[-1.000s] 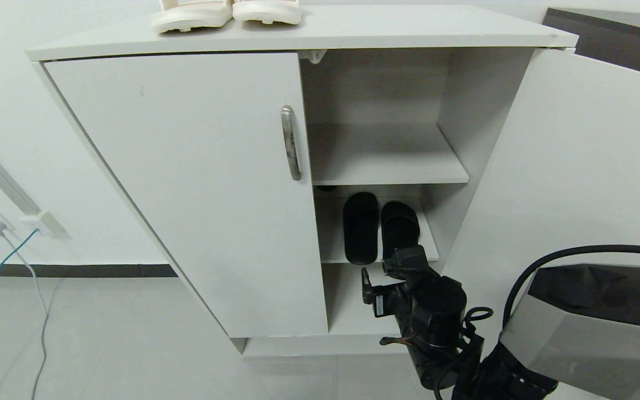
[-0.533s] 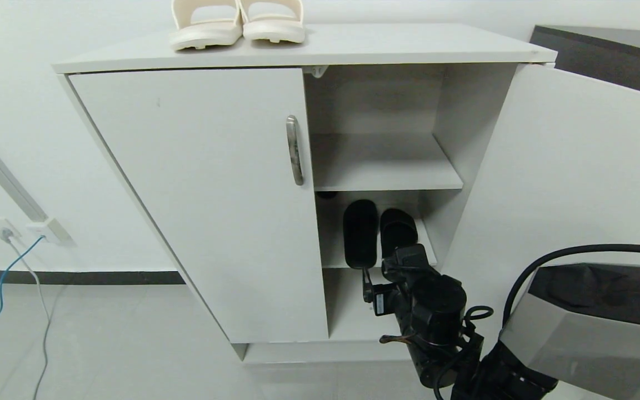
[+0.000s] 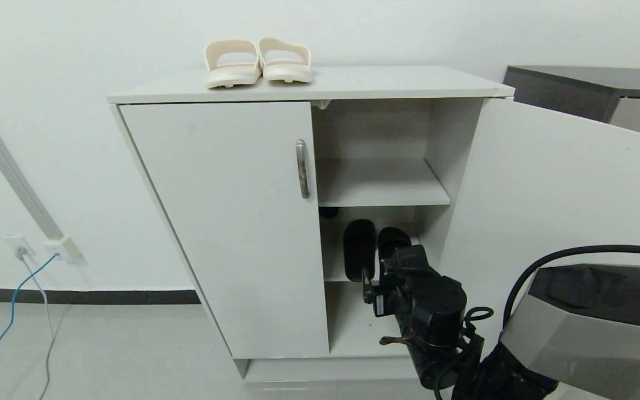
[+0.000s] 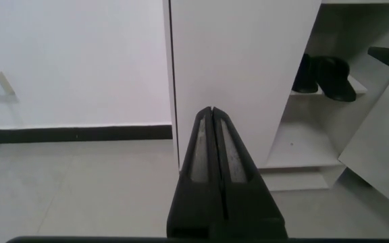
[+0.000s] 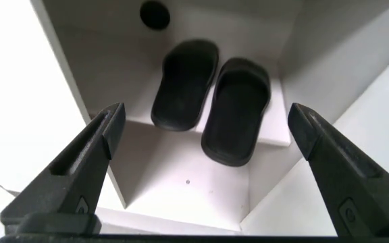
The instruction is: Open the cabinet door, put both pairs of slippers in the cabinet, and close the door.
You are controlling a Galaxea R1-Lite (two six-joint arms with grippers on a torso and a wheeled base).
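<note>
Your right tool (image 5: 206, 115) gapes wide before the black slippers (image 5: 181, 88) on the middle shelf (image 3: 332, 258) of the cabinet (image 3: 220, 222). Your left tool (image 4: 211, 115) is pinched together, seemingly empty. The cream slippers (image 3: 258, 62) sit on top.

Trunking (image 3: 10, 166) slants down the wall (image 3: 64, 66) to two sockets (image 3: 64, 248). A blue cable (image 3: 8, 326) and a grey cable (image 3: 46, 325) drop from them to the floor (image 3: 125, 355). Black skirting (image 3: 81, 296) lines the wall's foot. A grey box (image 3: 592, 91) stands far right.

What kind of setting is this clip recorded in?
Probably a home-style entryway or a staged test room: a white two-door shoe cabinet against a plain white wall, black slippers inside it, cream slippers on top.
</note>
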